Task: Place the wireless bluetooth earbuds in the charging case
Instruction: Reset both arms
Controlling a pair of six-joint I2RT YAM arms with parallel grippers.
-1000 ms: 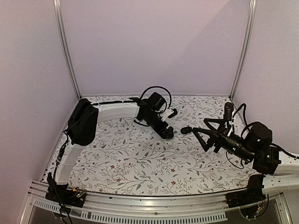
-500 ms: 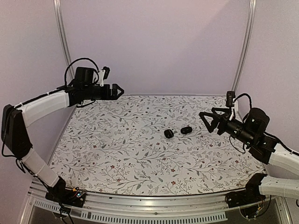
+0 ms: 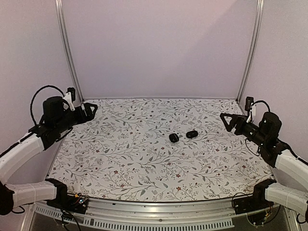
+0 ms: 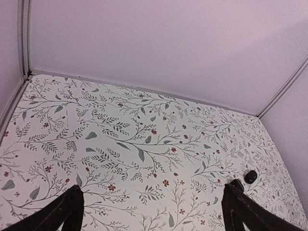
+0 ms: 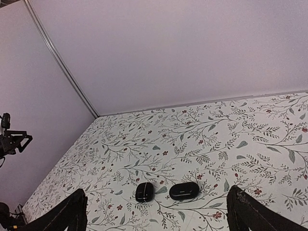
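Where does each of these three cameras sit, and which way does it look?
Top external: above and behind the arm bases, looking down on the floral table; both arms, left gripper and right gripper, show.
Left wrist: on the left arm, facing across the table toward its far right corner; own fingers at the bottom.
Right wrist: on the right arm, facing the far left corner; own fingers at the bottom, left gripper at the left edge.
All three share the rounder black case and the oval black case.

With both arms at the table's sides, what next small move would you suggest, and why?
Probably ease the open right gripper toward the black cases for a closer look: both seem closed, no loose earbuds show, and the left gripper sits farther off.
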